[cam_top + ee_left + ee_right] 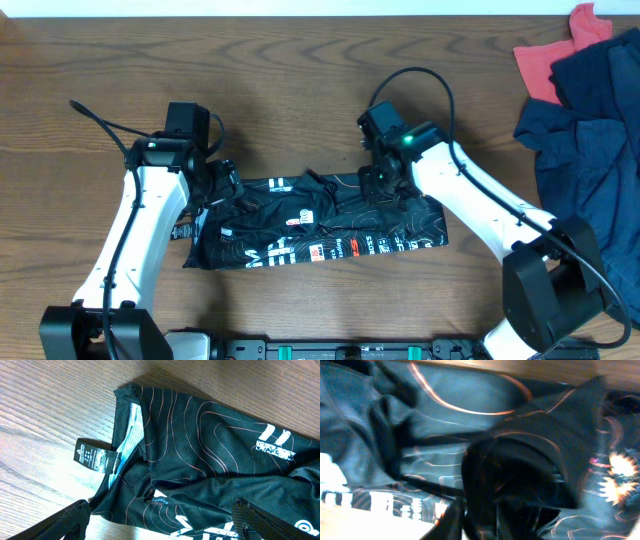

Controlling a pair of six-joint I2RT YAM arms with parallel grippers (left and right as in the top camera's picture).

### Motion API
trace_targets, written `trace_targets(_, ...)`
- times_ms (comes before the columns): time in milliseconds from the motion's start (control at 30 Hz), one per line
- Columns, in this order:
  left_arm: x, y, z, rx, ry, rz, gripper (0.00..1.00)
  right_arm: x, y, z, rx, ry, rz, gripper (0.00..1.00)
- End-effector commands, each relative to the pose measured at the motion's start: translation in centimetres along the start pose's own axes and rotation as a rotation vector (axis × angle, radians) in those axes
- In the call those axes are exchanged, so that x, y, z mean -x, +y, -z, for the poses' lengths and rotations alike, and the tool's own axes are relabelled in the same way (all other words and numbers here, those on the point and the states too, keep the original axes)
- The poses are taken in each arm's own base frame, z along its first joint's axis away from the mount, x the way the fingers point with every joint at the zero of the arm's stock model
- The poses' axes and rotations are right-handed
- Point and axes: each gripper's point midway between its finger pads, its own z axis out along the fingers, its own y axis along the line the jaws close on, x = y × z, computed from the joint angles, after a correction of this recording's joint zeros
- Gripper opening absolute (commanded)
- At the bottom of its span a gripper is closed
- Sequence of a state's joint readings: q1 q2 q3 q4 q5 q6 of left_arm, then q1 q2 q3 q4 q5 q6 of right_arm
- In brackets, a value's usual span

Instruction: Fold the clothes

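Left pincer (224,185) of mine is wide open, empty, above left end of shirt (300,238). Shirt lies on table (300,80), long axis left-right betw. my arms; right pincer (385,183) seems at top edge, its grip I cannot tell, pic blurry.

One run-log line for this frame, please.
stage: fold underway | black patterned T-shirt: rumpled band on wooden table | left gripper: jaws open above shirt's left end | right gripper: above shirt's right half, jaws unclear

The T-shirt (315,228) lies on the table (300,70) (centre-front), garment heap (590,110) at right.
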State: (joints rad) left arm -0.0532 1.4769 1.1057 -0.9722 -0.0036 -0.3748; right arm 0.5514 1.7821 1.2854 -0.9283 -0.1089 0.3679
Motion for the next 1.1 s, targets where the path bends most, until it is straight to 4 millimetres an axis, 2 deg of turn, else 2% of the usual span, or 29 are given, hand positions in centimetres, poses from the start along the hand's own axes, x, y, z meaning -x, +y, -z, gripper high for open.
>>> trace_targets(0,0.2,0.1,0.3,0.002,-0.009,0.009,0.92,-1.1,2.4,-0.3,0.089,0.038,0.144,0.43)
trace_targets(100,0.2,0.1,0.3,0.002,-0.008,0.009,0.92,-1.5,2.6,-0.3,0.094,0.047,0.222,0.49)
trace_targets(167,0.2,0.1,0.3,0.002,-0.009,0.01,0.92,-1.3,2.1,-0.3,0.064,0.039,0.224,0.5)
trace_targets(367,0.1,0.2,0.3,0.003,-0.005,0.009,0.92,0.0,-2.0,-0.1,-0.17,-0.03,0.033,0.5)
trace_targets(433,0.1,0.2,0.3,0.004,-0.005,0.009,0.92,0.0,-2.8,0.0,-0.208,-0.038,0.0,0.48)
trace_targets(567,0.1,0.2,0.3,0.004,-0.005,0.009,0.93,-0.7,-3.1,-0.6,-0.216,-0.018,-0.001,0.43)
trace_targets(767,0.1,0.2,0.3,0.004,-0.005,0.009,0.93,-2.0,-3.8,-3.2,-0.211,-0.016,-0.039,0.42)
trace_targets(967,0.0,0.2,0.3,0.005,-0.001,0.009,0.93,-4.3,-1.6,-5.3,-0.039,0.057,0.008,0.43)
trace_targets(1000,0.0,0.2,0.3,0.005,-0.002,0.009,0.93,-4.7,-1.3,-5.5,-0.022,0.071,0.008,0.4)
trace_targets(1067,0.0,0.2,0.3,0.005,-0.001,0.009,0.93,-5.1,-1.2,-5.5,-0.013,0.088,0.008,0.22)
